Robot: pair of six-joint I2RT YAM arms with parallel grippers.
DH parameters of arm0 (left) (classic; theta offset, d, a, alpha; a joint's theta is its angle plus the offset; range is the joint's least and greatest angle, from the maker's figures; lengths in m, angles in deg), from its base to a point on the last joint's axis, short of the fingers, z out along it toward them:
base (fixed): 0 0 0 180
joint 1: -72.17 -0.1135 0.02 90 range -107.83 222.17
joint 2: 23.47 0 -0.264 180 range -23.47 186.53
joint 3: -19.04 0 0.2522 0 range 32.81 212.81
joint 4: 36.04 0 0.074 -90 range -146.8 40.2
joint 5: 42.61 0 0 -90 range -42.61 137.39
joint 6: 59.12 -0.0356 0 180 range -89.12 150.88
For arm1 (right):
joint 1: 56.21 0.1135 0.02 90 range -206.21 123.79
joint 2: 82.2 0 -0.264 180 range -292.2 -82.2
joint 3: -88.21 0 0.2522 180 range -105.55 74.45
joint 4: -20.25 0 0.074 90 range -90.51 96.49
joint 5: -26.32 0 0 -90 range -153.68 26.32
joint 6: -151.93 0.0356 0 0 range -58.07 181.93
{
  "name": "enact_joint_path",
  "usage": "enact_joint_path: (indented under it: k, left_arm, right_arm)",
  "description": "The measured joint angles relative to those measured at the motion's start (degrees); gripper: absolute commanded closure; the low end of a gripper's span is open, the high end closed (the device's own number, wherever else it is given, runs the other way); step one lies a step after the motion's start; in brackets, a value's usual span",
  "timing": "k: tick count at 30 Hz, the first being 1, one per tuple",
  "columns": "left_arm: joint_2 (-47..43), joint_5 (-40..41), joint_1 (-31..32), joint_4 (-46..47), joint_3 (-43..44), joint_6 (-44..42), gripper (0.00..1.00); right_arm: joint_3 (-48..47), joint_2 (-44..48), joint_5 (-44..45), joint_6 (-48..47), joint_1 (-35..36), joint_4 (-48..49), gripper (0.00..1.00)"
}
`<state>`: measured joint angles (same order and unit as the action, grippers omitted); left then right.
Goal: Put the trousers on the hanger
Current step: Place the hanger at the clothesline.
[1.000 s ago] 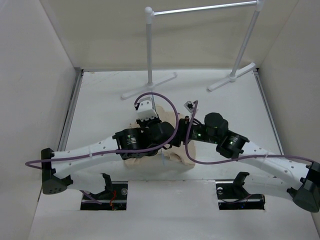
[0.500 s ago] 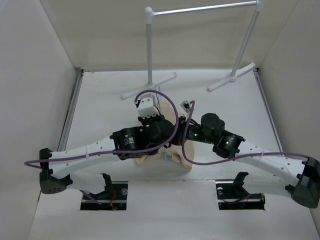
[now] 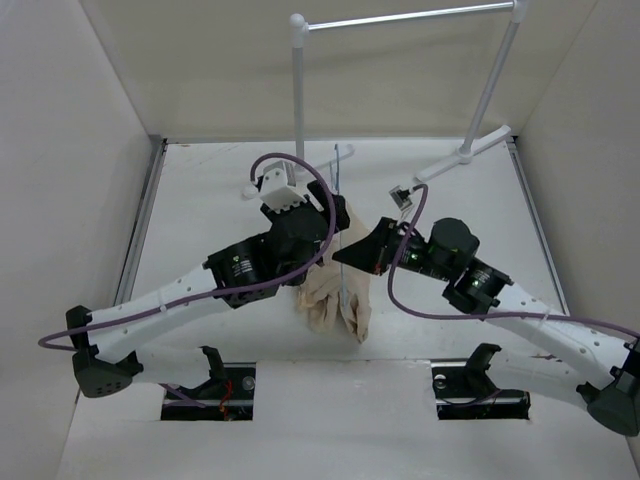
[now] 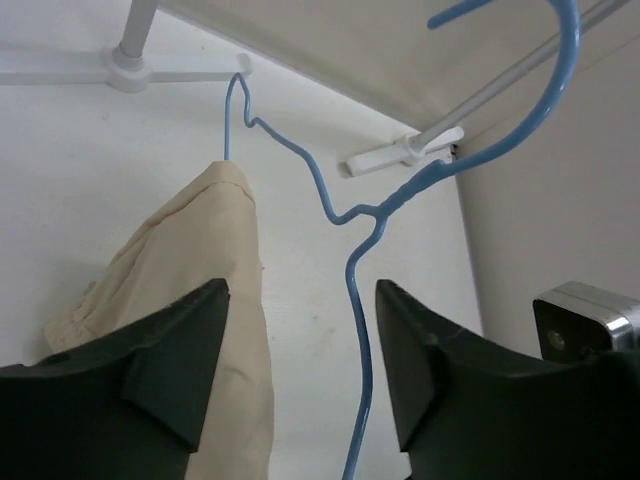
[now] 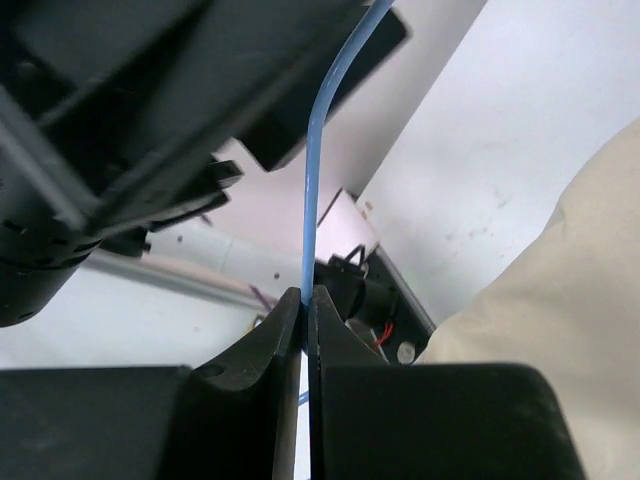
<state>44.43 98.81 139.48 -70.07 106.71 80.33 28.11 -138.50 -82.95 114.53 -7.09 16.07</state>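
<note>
From above you can barely make out the hanger (image 3: pixel 338 175): it shows only as a thin blue line rising past the wrists, and only the right gripper's fingertips show plainly between the arms. Your wrist cameras settle it.

The right gripper (image 5: pixel 305 300) is pinched tight on the blue wire, with no gap showing beside it. The wire runs up out of the jaws and leaves the frame at the top.

The left gripper (image 4: pixel 300 300) stands well apart and has hold of nothing. The hanger's wire passes down between its fingers (image 4: pixel 170 350), nearer the right one, without touching either. The hook is cut off at the top of that view, and the lower part of the hanger is out of frame.

The trousers (image 4: pixel 190 260) hang in a bunched beige fold over the hanger's bottom bar. In the overhead view they droop between the two arms above the table (image 3: pixel 200 190), and you cannot tell whether their lower end touches it. Behind them stands the white clothes rack (image 3: pixel 299 90).
</note>
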Motion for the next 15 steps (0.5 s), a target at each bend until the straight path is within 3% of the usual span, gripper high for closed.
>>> enact_joint_path:
  k: [4,10,15]
  left_arm:
    - [0.0,-2.54,-1.84,5.01,2.27,-5.05,0.0]
    - [-4.02,-4.61,-4.33,10.73,4.35,-12.68,0.0]
    - [-12.26,-2.99,-11.58,11.5,1.86,-14.56,0.0]
  right_arm:
    - [-1.36,-0.79,-1.29,1.01,-4.81,-0.17,0.97]
    - [-9.84,-5.64,-4.35,1.2,-13.94,-2.32,0.98]
    - [-25.66,-14.49,-7.37,-0.61,-22.58,-7.52,0.97]
